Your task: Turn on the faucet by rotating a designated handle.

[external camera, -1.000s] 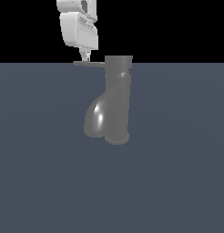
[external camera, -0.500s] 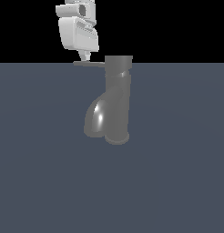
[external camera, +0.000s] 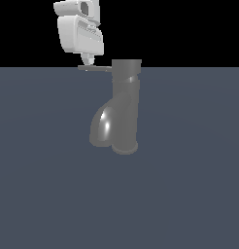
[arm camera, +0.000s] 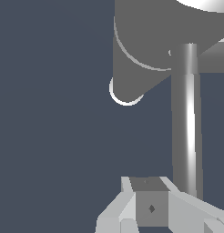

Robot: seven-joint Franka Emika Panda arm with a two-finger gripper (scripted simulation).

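The grey faucet (external camera: 125, 109) stands upright on the dark floor, its fat glossy spout (external camera: 103, 127) curving down toward the exterior view's left. The handle (external camera: 94, 68), a thin straight rod, juts from the top cap toward the exterior view's left. My gripper (external camera: 86, 62) hangs beside the rod's outer end, its white hand overhead. In the wrist view the handle (arm camera: 187, 123) runs past the gripper (arm camera: 149, 186) on one side, outside the fingers, up to the faucet (arm camera: 145, 41). The fingers look pressed together, shut on nothing.
A flat dark blue-grey floor (external camera: 189, 194) surrounds the faucet's flared base (external camera: 125, 147). Nothing else stands in view.
The hand has drifted slightly toward the exterior view's left and a little upward over the handle's end. The handle itself shows no visible rotation.
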